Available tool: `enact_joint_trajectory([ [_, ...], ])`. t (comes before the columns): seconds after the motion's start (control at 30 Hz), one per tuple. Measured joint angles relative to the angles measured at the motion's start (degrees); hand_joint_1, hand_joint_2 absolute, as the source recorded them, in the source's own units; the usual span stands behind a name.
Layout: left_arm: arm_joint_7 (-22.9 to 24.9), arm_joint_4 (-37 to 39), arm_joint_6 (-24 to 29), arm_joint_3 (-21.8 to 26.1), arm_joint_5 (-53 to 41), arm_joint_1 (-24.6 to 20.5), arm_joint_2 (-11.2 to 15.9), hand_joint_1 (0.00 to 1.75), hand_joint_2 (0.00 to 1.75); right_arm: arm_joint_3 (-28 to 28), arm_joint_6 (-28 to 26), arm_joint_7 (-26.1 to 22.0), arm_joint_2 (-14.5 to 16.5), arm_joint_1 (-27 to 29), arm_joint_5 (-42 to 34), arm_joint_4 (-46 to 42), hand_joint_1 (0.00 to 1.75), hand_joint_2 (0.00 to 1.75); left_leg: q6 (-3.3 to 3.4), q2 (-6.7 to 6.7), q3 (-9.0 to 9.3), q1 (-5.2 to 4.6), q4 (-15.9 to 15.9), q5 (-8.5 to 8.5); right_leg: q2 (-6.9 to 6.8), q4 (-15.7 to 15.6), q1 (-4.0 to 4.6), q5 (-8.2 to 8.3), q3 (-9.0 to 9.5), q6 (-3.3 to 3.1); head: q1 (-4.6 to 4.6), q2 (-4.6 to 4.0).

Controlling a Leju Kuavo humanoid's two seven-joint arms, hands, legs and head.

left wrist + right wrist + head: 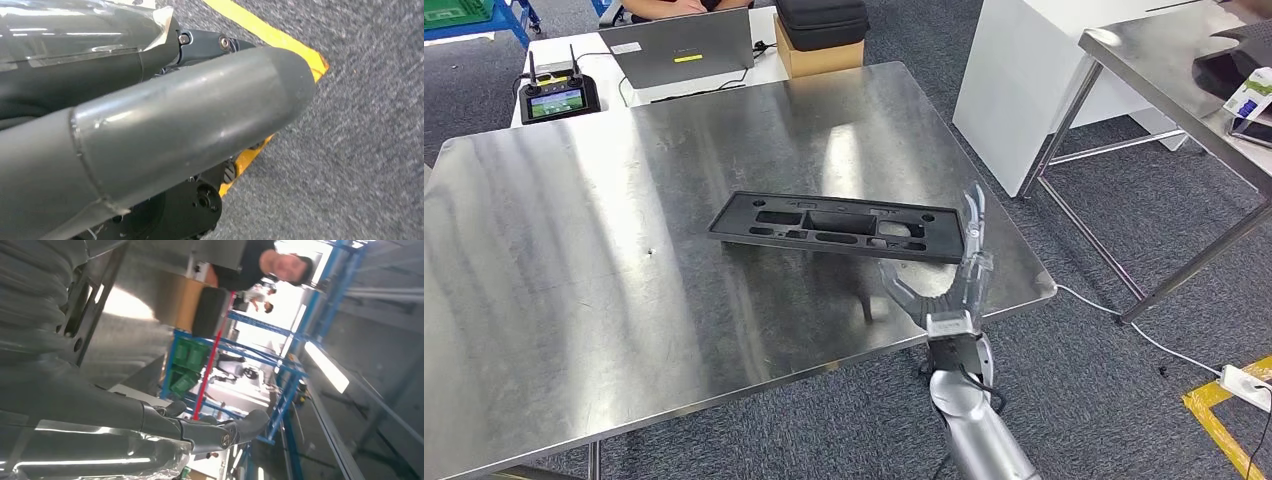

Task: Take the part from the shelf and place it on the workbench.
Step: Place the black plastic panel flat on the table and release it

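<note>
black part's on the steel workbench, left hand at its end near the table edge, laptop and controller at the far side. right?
Not quite: it is the right hand, not the left, at the end of the black part near the workbench edge, as the head view shows. The laptop and controller are at the far side.

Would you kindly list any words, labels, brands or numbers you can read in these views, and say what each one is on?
No text can be read in these views.
Laptop: a yellow sticker on the lid, no readable words.
Remote controller: its screen is lit, content too small to read.
Green and white package on the side table: print too blurred to read.
Black part on the workbench: no markings to be made out.
</note>
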Motion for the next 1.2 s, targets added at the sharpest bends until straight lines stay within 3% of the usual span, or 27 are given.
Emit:
enact_joint_trajectory([
  [0.27, -0.7, 0.0, 0.3, 0.9, 0.9, -0.1, -0.3, 0.0, 0.0, -1.2, 8.2, -2.1, 0.0, 8.8, -7.0, -10.7, 0.0, 1.75, 0.18, 0.03, 0.09, -0.05, 0.1, -0.17, 0.04, -0.1, -0.12, 0.02, 0.12, 0.03, -0.01, 0.0],
  [0.4, 0.7, 0.0, 2.4, 1.7, 1.5, -0.1, -0.4, 0.0, 0.0, -1.5, 15.1, -2.1, 0.8, 9.8, -12.0, -10.6, 0.0, 1.75, 0.61, 0.06, 0.1, -0.14, 0.4, -0.41, 0.07, -0.1, -0.25, 0.03, 0.25, 0.1, 0.0, 0.0],
  [0.53, 1.3, 0.0, 3.3, 2.2, 1.8, -0.2, -0.5, 0.0, 0.0, -2.2, 18.2, -2.1, 1.4, 10.0, -13.2, -9.4, 0.0, 1.75, 1.43, 0.12, 0.4, -0.17, 0.0, 0.45, 0.01, -0.2, -0.28, 0.31, 0.48, 0.79, 0.0, 0.0],
  [0.6, 1.4, 0.0, 3.5, 2.5, 1.8, -0.2, -0.8, 0.0, 0.0, -2.7, 18.3, -2.1, 1.5, 10.3, -12.7, -8.7, 0.0, 1.75, 2.05, 0.32, 0.81, 0.14, -1.2, 1.41, -0.01, 2.2, -0.18, -1.58, -0.59, 0.66, 0.1, 0.0],
  [0.67, 1.5, 0.0, 3.4, 2.7, 1.8, -0.2, -1.0, 0.0, 0.0, -3.4, 18.1, -2.1, 1.5, 10.8, -11.9, -7.8, 0.0, 1.75, 2.4, 0.46, 0.69, 0.28, -1.7, 1.92, -0.01, 9.1, -0.37, -5.44, -3.38, 0.22, 0.21, 0.0],
  [0.73, 1.7, 0.0, 3.1, 2.8, 1.8, -0.2, -1.1, 0.0, 0.0, -4.0, 17.5, -2.1, 1.4, 11.6, -10.9, -6.8, 0.0, 1.75, 2.28, 0.48, 0.27, 0.3, -1.6, 2.14, -0.02, 15.2, -0.73, -7.95, -5.4, 0.57, 0.25, 0.0],
  [0.77, 1.8, 0.0, 2.9, 2.8, 1.8, -0.1, -1.1, 0.0, 0.0, -4.2, 17.2, -2.1, 1.4, 11.9, -10.3, -6.2, 0.0, 1.75, 2.14, 0.48, 0.08, 0.33, -1.5, 2.26, -0.02, 15.5, -0.93, -7.95, -5.0, 1.09, 0.27, 0.0],
  [0.8, 1.9, 0.0, 2.7, 2.9, 1.8, -0.1, -1.2, 0.0, 0.0, -4.4, 16.9, -2.1, 1.4, 12.1, -9.7, -5.7, 0.0, 1.75, 1.98, 0.47, -0.12, 0.41, -1.4, 2.35, -0.04, 13.4, -1.16, -7.13, -3.35, 1.76, 0.28, 0.0],
  [0.83, 2.0, 0.0, 2.5, 2.9, 1.8, -0.1, -1.2, 0.0, 0.0, -4.6, 16.7, -2.1, 1.4, 12.2, -9.1, -5.2, 0.0, 1.75, 1.76, 0.46, -0.33, 0.49, -1.2, 2.38, -0.09, 9.4, -1.46, -5.9, -0.71, 2.43, 0.28, 0.0],
  [0.9, 2.1, 0.0, 2.0, 2.9, 1.8, -0.1, -1.3, 0.0, 0.0, -4.7, 16.4, -2.1, 1.5, 12.4, -8.4, -4.6, 0.0, 1.75, 1.08, 0.4, -0.85, 0.45, -0.4, 2.32, 0.05, 2.3, -1.55, -4.18, 3.88, 2.97, 0.31, 0.0],
  [0.93, 2.1, 0.0, 1.8, 2.9, 1.8, -0.1, -1.3, 0.0, 0.0, -4.7, 16.2, -2.1, 1.6, 12.6, -8.1, -4.4, 0.0, 1.75, 0.7, 0.32, -1.04, 0.33, 0.0, 2.27, 0.19, 0.6, -1.41, -3.95, 4.86, 2.82, 0.34, 0.0],
  [1.0, 2.1, 0.0, 1.7, 2.9, 1.8, -0.1, -1.3, 0.0, 0.0, -4.9, 16.1, -2.1, 1.7, 12.9, -7.8, -4.0, 0.0, 1.75, 0.07, 0.15, -1.28, 0.15, 0.4, 2.34, 0.52, 0.6, -1.01, -3.91, 4.71, 2.17, 0.25, 0.0],
  [1.07, 2.1, 0.0, 1.7, 2.9, 1.8, 0.0, -1.3, 0.0, 0.0, -5.0, 16.0, -2.1, 1.9, 13.0, -7.7, -3.7, 0.0, 1.75, -0.44, 0.05, -1.85, 0.43, 1.5, 1.46, 0.46, 0.5, -1.55, -3.75, 4.29, 1.26, 0.11, 0.0],
  [1.13, 2.1, 0.0, 1.7, 2.9, 1.8, 0.0, -1.3, 0.0, 0.0, -5.0, 16.0, -2.1, 2.1, 13.0, -7.7, -3.6, 0.0, 1.75, -0.96, 0.03, -3.64, 0.75, 5.8, -2.54, 0.27, 0.4, -1.88, -3.07, 3.54, 0.03, 0.0, 0.0],
  [1.2, 2.1, 0.0, 1.7, 2.9, 1.8, 0.0, -1.3, 0.0, 0.0, -5.1, 16.0, -2.1, 2.3, 13.2, -7.7, -3.4, 0.0, 1.75, -1.34, 0.03, -6.13, 0.79, 12.9, -7.55, 0.06, 0.4, -1.55, -2.34, 2.6, -0.75, -0.08, 0.0],
])
